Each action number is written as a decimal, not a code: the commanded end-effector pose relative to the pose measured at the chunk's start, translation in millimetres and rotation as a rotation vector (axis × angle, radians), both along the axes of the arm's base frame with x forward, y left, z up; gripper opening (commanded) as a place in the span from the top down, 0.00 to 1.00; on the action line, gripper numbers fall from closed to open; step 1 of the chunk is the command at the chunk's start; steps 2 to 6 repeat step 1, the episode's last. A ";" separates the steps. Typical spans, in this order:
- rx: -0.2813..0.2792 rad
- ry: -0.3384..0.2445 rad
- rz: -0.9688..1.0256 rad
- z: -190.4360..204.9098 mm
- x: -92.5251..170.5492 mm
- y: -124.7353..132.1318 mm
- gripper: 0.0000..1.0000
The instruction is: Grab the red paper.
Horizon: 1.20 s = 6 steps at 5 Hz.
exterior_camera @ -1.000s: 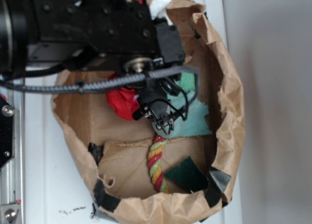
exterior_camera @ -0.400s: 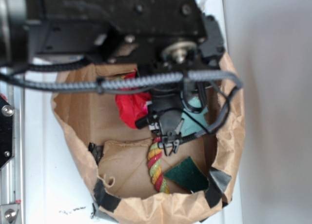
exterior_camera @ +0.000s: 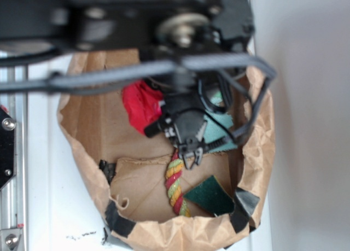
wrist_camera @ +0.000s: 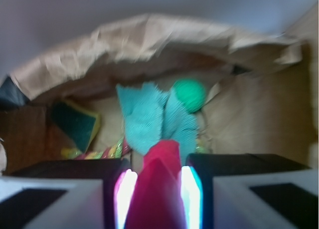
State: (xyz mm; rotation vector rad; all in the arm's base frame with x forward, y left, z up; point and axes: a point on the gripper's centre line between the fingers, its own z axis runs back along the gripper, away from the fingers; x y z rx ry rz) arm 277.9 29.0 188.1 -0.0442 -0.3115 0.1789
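Red paper (wrist_camera: 159, 189) sits pinched between the jaws, low centre of the wrist view, inside the brown paper bag (exterior_camera: 257, 152).

Jaws (wrist_camera: 158, 199) are clenched on the wad; a thick fold of it fills the gap between the pads, so the hold looks deep. Risk: loose pleats could slide out or tear once lifted, since crumpled paper gives way easily. In the exterior view the paper (exterior_camera: 141, 102) lies upper centre, partly under the arm. Just beyond it: teal cloth (wrist_camera: 149, 119), green ball (wrist_camera: 189, 94), twisted rope (exterior_camera: 175, 182) lower centre, dark green pad (exterior_camera: 210, 195). A snagged cloth edge could ride up too. Bag wall is close; the black cable (exterior_camera: 240, 125) might catch its rim.
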 end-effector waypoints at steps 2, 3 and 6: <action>-0.007 -0.049 -0.008 18.2 -16.3 11.2 1.00; -0.007 -0.049 -0.008 18.2 -16.3 11.2 1.00; -0.007 -0.049 -0.008 18.2 -16.3 11.2 1.00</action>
